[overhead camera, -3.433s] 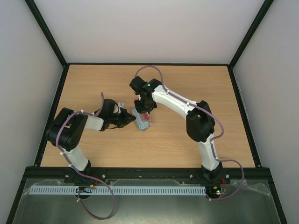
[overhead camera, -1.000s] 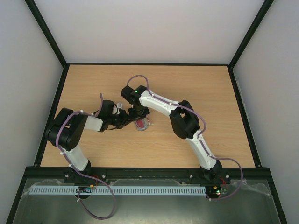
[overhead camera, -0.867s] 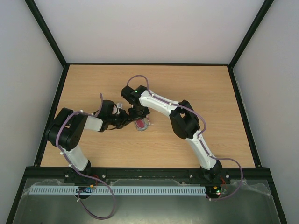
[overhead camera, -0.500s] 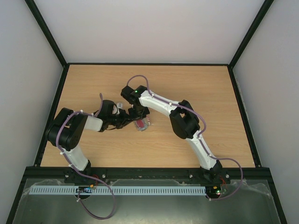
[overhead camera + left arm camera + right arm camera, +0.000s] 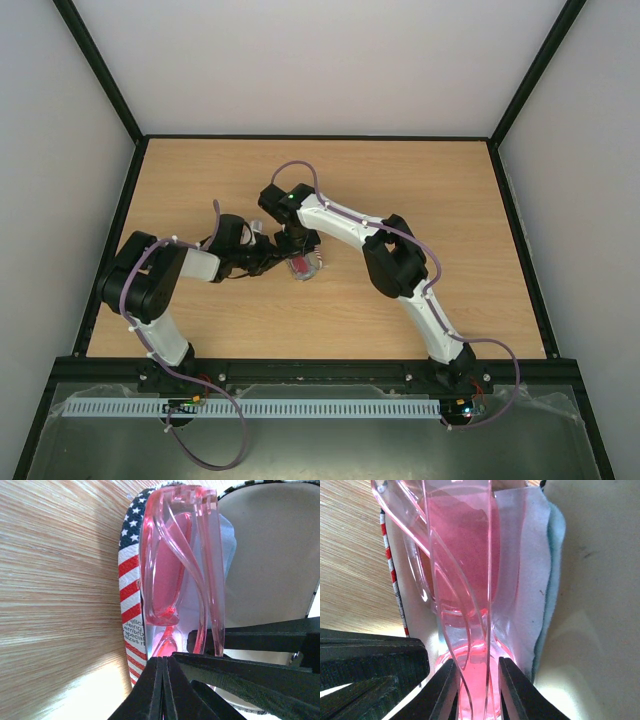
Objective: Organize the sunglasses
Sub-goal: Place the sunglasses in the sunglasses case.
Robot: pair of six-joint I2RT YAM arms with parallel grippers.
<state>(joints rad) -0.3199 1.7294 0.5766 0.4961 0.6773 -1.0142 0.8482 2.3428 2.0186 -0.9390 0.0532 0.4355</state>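
The sunglasses (image 5: 460, 555), translucent red-pink and folded, lie in the open flag-print case (image 5: 131, 580) on a light blue cloth (image 5: 530, 570). My right gripper (image 5: 479, 685) is shut on the sunglasses, one finger on each side of the folded frame. My left gripper (image 5: 164, 680) has its fingers pressed together at the case's near rim and seems to pinch that rim. In the top view the case (image 5: 312, 268) sits mid-table, with the left gripper (image 5: 272, 257) on its left and the right gripper (image 5: 297, 248) above it. The sunglasses (image 5: 172, 570) also show in the left wrist view.
The case's open lid (image 5: 270, 555) shows its beige inside to the right of the sunglasses. The right gripper's black fingers (image 5: 250, 635) cross the left wrist view. Black frame rails (image 5: 115, 240) border the wooden table (image 5: 430, 190).
Since 3.4 s ago my right arm has swung left and down, bringing its gripper into the case. Over the last second nothing has visibly moved.
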